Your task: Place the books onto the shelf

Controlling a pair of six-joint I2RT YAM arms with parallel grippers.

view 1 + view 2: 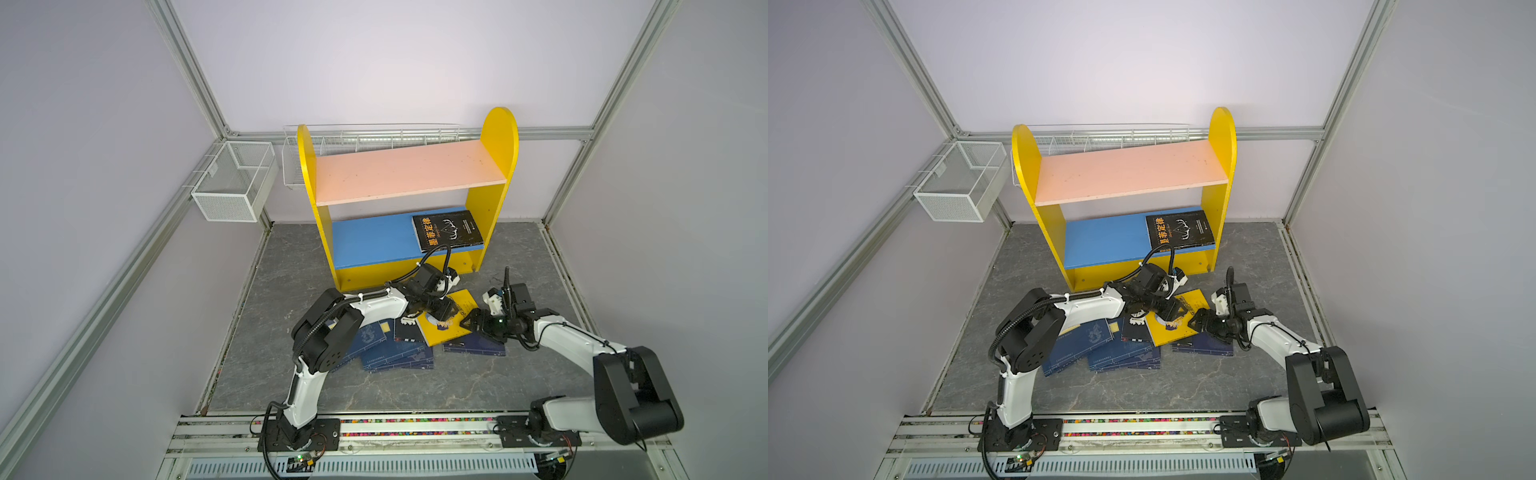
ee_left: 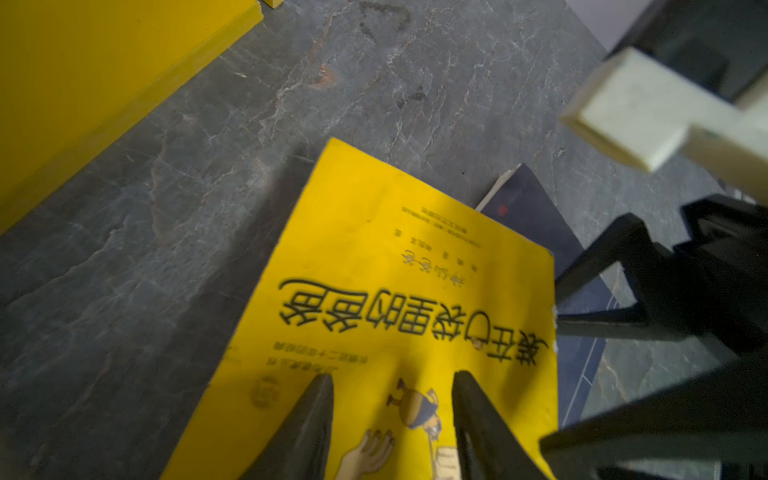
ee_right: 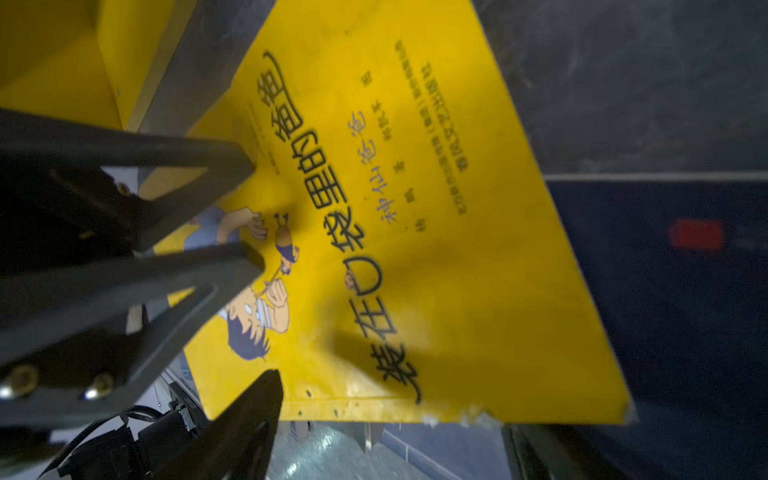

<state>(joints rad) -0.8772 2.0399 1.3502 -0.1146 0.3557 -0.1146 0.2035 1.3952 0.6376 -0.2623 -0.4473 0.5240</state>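
The books (image 1: 399,359) are mostly lying in a loose, overlapping heap on the grey tabletop (image 1: 415,395), just in front of the shelf (image 1: 409,170). Navy books (image 1: 1125,357) are making up the bottom of the heap, and a yellow book (image 2: 395,232) is lying on top of them, cover up. One black book (image 1: 448,230) is already lying flat on the shelf's blue lower board, at its right end.

The left claw (image 2: 392,376) is reaching down over the yellow book with its jaws partly apart. Both tips are pointing at the cover with nothing caught between them, and I cannot tell whether they are touching it. The right claw (image 1: 473,322) is sitting low at the right-hand edge of that same book, jaws spread wide and gripping nothing that I can see. The two claws are facing each other close together across the yellow cover.
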